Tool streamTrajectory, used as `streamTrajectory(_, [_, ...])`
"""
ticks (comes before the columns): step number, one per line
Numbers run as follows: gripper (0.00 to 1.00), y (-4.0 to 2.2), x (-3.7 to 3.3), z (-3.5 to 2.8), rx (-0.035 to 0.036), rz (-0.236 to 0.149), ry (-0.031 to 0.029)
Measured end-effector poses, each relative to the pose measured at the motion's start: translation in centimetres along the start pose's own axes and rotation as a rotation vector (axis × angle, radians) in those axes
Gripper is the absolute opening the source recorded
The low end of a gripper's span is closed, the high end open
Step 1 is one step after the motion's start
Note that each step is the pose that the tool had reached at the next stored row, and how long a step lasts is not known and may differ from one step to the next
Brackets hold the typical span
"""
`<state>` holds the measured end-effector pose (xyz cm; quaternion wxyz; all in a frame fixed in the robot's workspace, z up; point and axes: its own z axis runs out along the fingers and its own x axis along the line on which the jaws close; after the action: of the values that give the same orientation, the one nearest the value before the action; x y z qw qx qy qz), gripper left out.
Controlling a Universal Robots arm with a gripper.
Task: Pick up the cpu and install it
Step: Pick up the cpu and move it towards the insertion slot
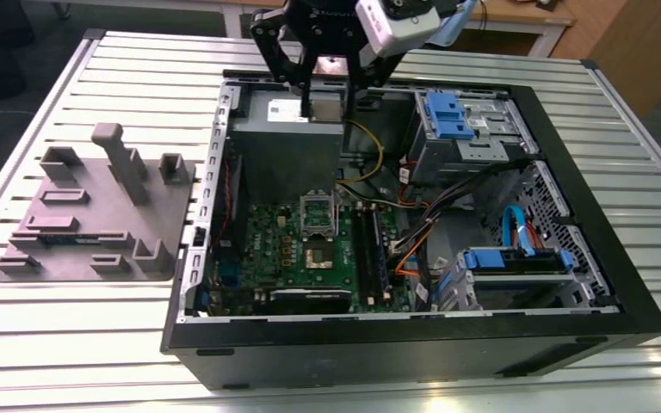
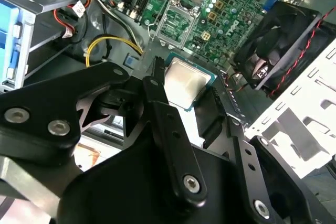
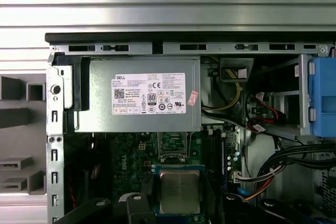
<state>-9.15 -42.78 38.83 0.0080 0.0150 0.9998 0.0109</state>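
Currently the hand (image 2: 185, 88) is closed on the cpu (image 2: 184, 80). One black finger (image 2: 156, 77) presses each of two opposite edges, and the shiny metal top faces both wrist cameras. The chip is held flat and lifted clear, touching nothing but the fingers.

Straight beneath the hand sits the power supply (image 3: 142, 95), its white label turned up, at one end of the open case (image 1: 423, 344). Further below and out past the fingertips lies the green motherboard (image 1: 307, 258) with its socket (image 1: 320, 252), well apart from the cpu. In the second wrist view a black fan (image 2: 273, 45) sits off to one side of the hand, against the case wall, and a yellow cable (image 2: 105, 43) loops on the other side.

In the exterior view the hand hangs over the far part of the case. A grey tray (image 1: 89, 215) rests on the slatted table (image 1: 78, 344), well away from the hand on the exterior view's left, outside the case.
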Motion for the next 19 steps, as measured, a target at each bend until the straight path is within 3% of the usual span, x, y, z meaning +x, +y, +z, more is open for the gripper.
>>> streamTrajectory(10, [0.47,0.01,-0.08,0.06,-0.0003,0.000,-0.0001])
streamTrajectory(15, [0.47,0.03,-0.89,0.56,0.0002,0.000,0.0001])
streamTrajectory(19, [0.47,0.06,-2.30,0.95,0.0000,0.000,0.0000])
